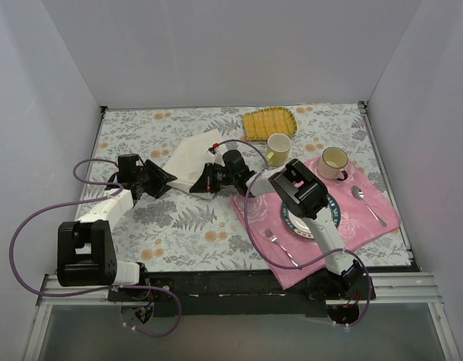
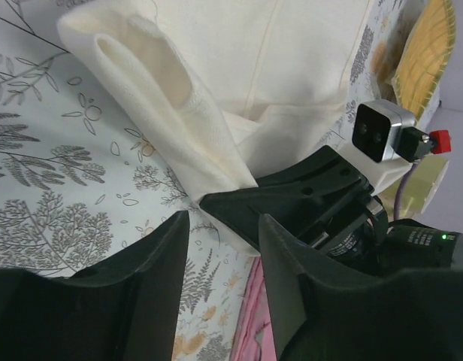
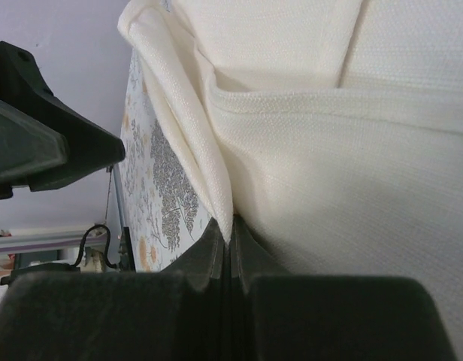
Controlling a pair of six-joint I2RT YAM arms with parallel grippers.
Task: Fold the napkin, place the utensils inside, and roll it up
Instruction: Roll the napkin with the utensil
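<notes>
Cream-white napkin [image 1: 190,159] is seen lying partly folded on the flowered tablecloth [image 1: 179,233], just ahead of both tools, whose tips are turned toward each other. The right gripper [image 3: 230,237] is clenched completely. Its two fingers are pressed together, and a folded edge of the cloth is drawn down into the seam between them. It seems that this edge is pinched there, though the contact itself is hidden by the fingers. Ahead of this gripper the fabric is spread out in wide, flat layers.

The left gripper [image 2: 222,226] is released: its jaws are held apart, the tablecloth, some of the pink placemat and a bit of the napkin's edge are seen in the gap, and nothing is grasped. A loose, tube-like fold of the napkin is found just ahead of its fingertips. The tip of the right gripper is placed near, directly in front of the left one. Behind the right gripper a pink placemat [image 1: 382,218] is laid.
</notes>
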